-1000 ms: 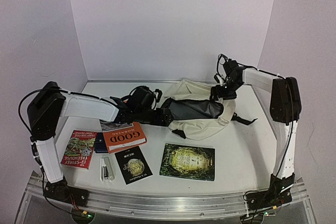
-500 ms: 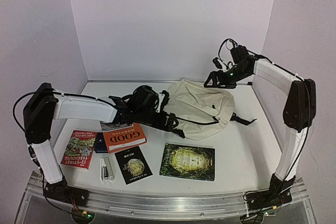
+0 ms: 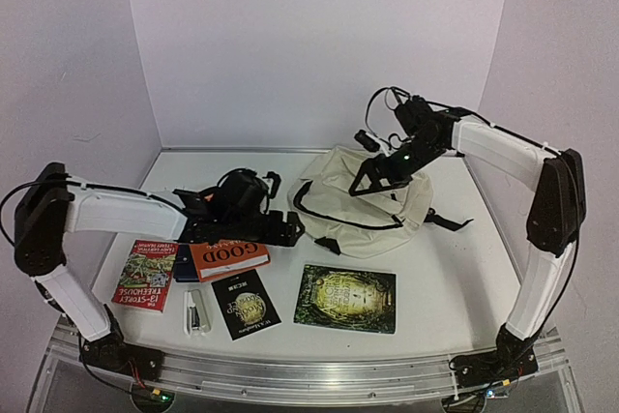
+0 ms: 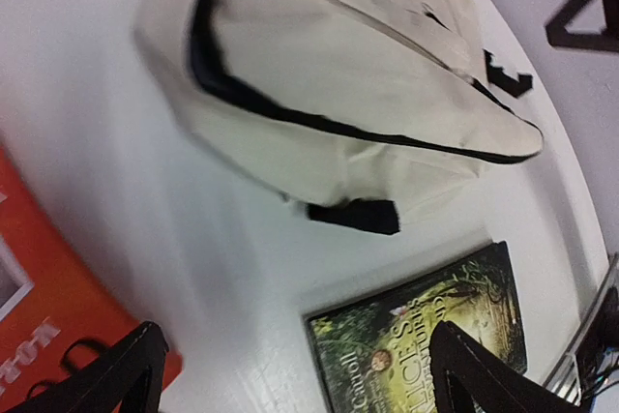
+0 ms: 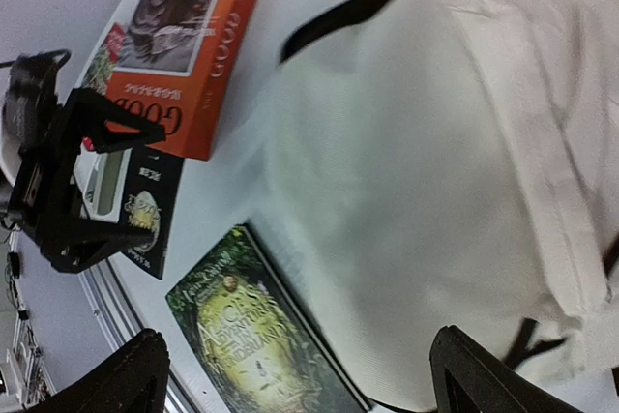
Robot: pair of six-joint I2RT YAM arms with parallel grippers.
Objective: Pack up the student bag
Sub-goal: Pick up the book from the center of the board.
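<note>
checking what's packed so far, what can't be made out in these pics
Top view: inside of the bag, hidden by its own fabric.
Top view: blue book, mostly under the orange book; title hidden.
Top view: small white item, too small to identify.
Left wrist view: green book, cut off by the bottom edge.
</note>
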